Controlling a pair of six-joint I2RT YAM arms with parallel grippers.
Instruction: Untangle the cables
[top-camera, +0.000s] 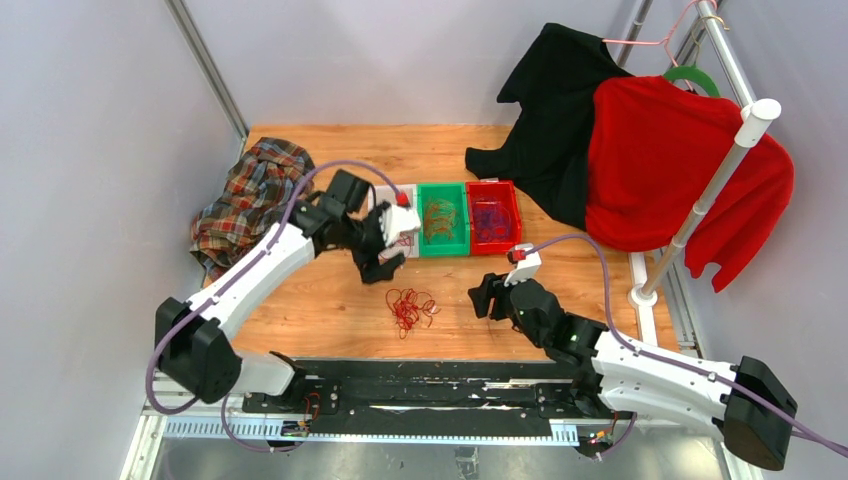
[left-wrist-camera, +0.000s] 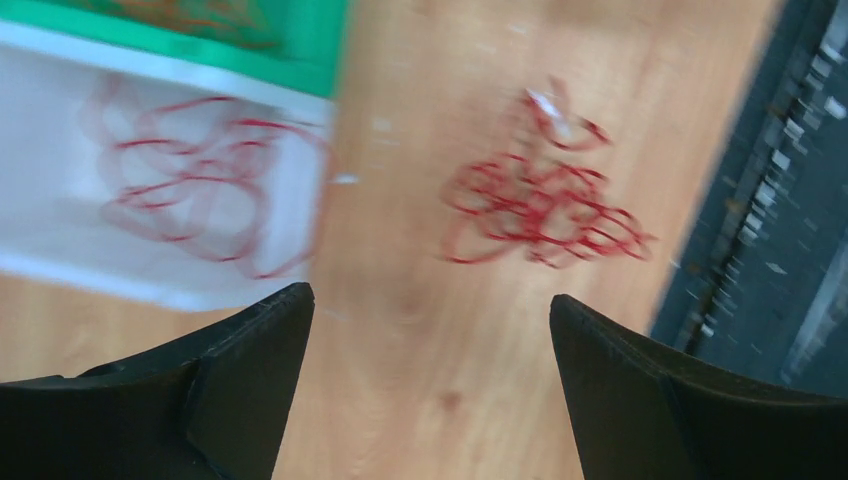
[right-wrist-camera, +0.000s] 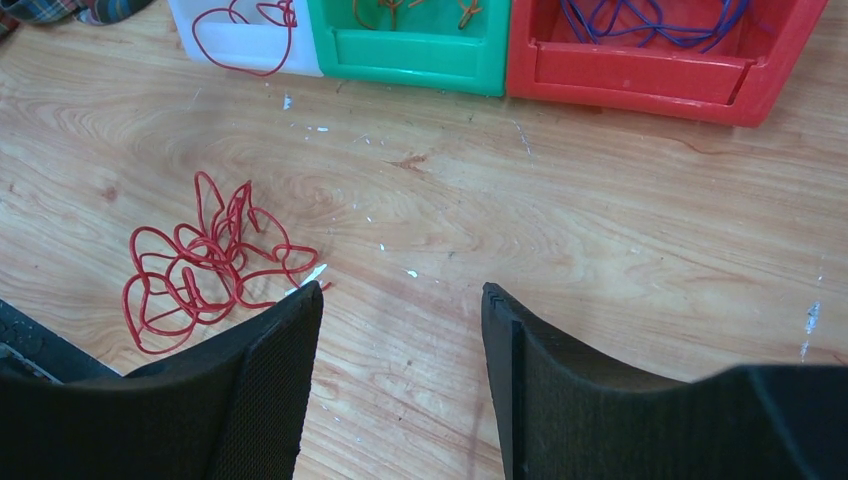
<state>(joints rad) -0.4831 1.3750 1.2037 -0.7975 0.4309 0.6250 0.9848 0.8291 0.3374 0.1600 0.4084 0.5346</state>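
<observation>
item: red cable tangle, loose on table, in front of the bins.
lies between left gripper and right gripper, both spread and empty; left seems nearer.

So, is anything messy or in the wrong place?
Yes. A red tangle of cables lies loose on the table, not put away. One red strand also droops over the front of the white bin instead of sitting inside it.
</observation>
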